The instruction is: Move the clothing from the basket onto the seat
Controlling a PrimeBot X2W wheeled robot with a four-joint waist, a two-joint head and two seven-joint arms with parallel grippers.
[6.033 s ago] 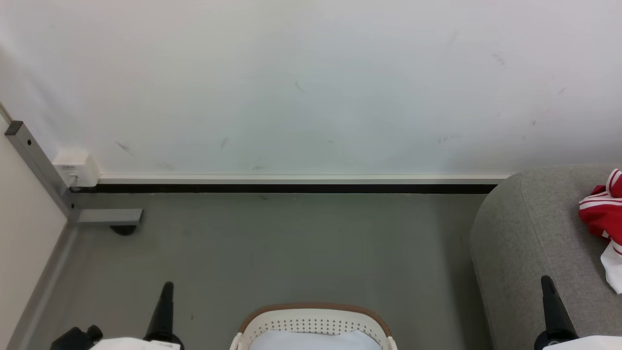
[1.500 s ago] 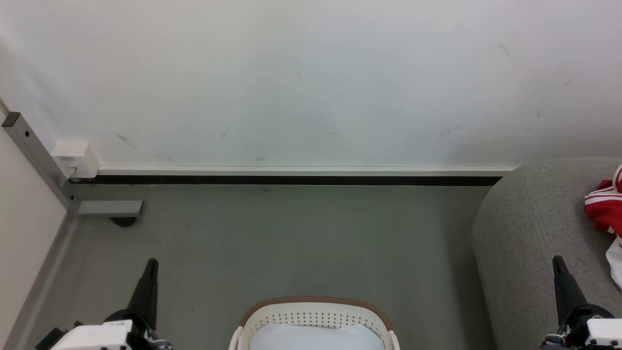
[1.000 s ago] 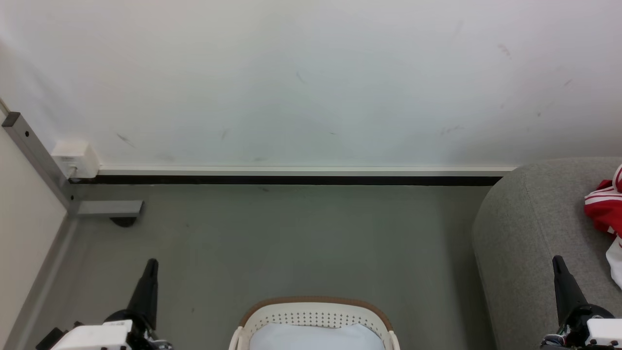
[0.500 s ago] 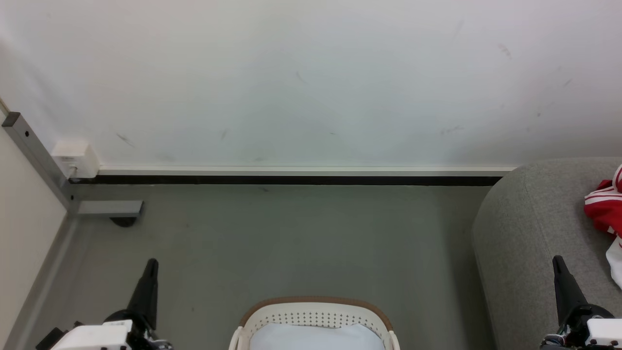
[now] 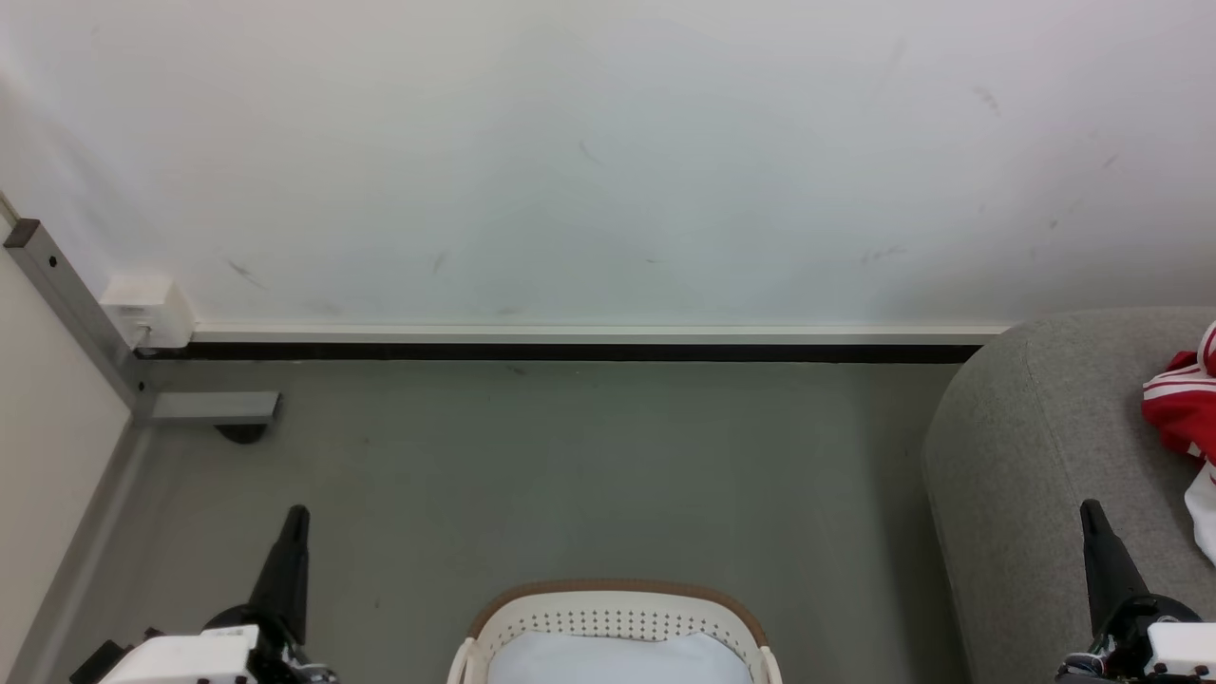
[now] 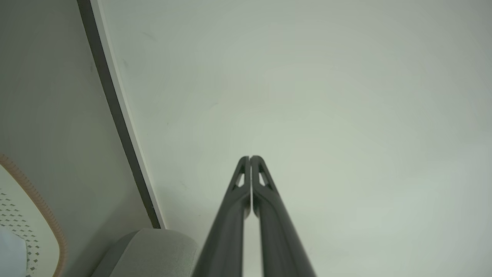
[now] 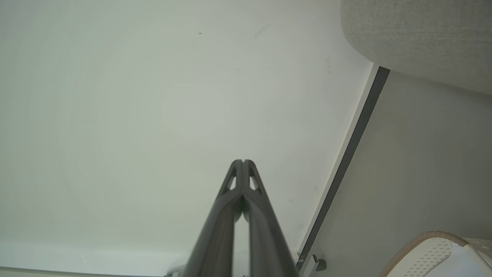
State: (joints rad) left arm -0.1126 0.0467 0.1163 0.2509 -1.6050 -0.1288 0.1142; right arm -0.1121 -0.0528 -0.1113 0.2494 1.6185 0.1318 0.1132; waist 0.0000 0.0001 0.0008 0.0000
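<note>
A scuffed white wall fills most of what I see, with grey floor below it. On my right stands the grey seat, and low in front of me is the basket, holding a pale cloth. The red clothing lies on the seat, well apart from the basket. My left gripper and right gripper have fingers pressed together, holding nothing

Looks like a bare room staged as a home corner, more test space than real living room. There's a grey sofa with a red top on it. A laundry basket sits on the plain grey floor. The white wall is scuffed, with a black skirting strip and a metal frame post in the corner.
</note>
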